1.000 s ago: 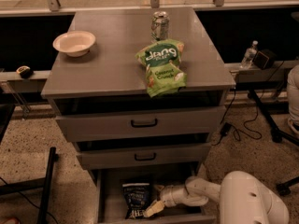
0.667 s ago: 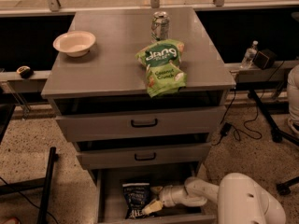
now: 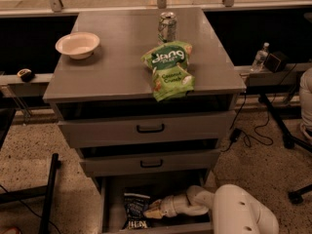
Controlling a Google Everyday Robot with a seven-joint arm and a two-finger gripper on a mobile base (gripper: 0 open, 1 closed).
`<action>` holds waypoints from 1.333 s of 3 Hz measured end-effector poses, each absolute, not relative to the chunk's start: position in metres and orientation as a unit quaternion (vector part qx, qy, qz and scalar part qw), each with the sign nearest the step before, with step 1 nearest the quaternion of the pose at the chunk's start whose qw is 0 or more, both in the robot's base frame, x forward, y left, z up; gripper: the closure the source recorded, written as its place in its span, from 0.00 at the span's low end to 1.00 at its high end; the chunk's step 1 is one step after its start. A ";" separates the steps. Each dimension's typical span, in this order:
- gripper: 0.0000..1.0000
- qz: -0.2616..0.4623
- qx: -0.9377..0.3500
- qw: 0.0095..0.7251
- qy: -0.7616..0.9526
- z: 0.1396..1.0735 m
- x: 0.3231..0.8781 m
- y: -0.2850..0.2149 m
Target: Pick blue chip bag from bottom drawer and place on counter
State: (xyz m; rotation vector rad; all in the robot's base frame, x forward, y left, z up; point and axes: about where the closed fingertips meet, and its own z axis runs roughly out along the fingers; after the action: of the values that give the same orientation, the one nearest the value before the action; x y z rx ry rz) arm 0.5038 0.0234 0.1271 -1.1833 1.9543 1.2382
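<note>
Looked down from high in front of the cabinet (image 3: 146,128), faced the counter (image 3: 117,62) and drawer fronts squarely, stood at middle distance with the whole unit in frame. Caught at the lower edge the bottom drawer (image 3: 170,227), pulled out, with the gripper (image 3: 152,211) inside, just beside the blue chip bag (image 3: 135,207).

the pale two-finger hand (image 3: 154,210) lies low in the wide grey bottom drawer (image 3: 105,203), its tip at the right edge of the small dark navy crinkled chip bag (image 3: 134,204); whether it touches the bag cannot be told. the drawer's far part is hidden under the grey middle drawer (image 3: 151,163). the bag's pale print is too small to read. the robot's rounded white arm (image 3: 240,212) is cut off by the picture's lower edge.
</note>
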 end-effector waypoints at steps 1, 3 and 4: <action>0.87 0.476 -0.442 0.259 0.715 0.117 0.499 0.034; 1.00 0.478 -0.487 0.302 0.666 0.172 0.499 0.045; 1.00 0.475 -0.538 0.352 0.601 0.248 0.480 0.050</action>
State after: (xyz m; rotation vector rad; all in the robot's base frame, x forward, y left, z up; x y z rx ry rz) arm 0.4800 0.0501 0.2479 -1.3922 1.5543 1.2300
